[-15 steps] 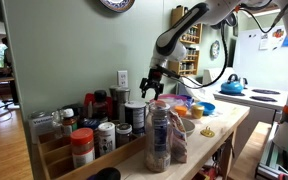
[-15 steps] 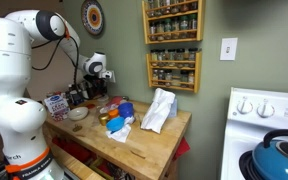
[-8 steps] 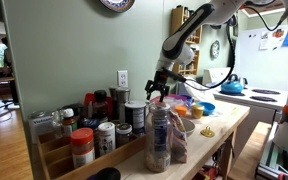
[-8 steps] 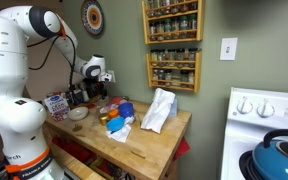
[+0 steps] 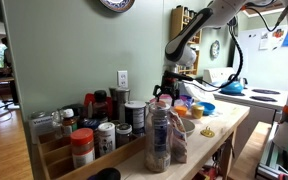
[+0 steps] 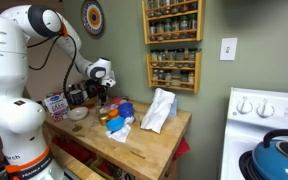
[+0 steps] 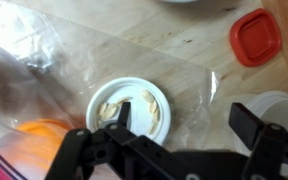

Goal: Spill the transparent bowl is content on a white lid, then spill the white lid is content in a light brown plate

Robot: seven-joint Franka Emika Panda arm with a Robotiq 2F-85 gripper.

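Observation:
In the wrist view a round white lid [image 7: 129, 107] lies on the wooden counter with pale food pieces on it. My gripper [image 7: 187, 125] is open and empty above it, one finger over the lid's lower edge, the other to the right. In both exterior views the gripper [image 5: 165, 97] [image 6: 102, 92] hangs low over the cluttered end of the counter. A pale rim [image 7: 184, 2] shows at the top edge; I cannot tell whether it is the transparent bowl. No light brown plate can be made out.
A red lid [image 7: 256, 36] lies at the upper right, a white cup [image 7: 280, 104] at the right, and a crinkled plastic bag [image 7: 24, 60] with an orange item [image 7: 39, 135] at the left. A blue bowl [image 5: 206, 108], a rack of spice jars [image 5: 94, 135] and a clear bag [image 6: 159, 110] crowd the counter.
The arm has swung sideways along the counter and lowered, bringing the gripper over the lid. The gripper stays open.

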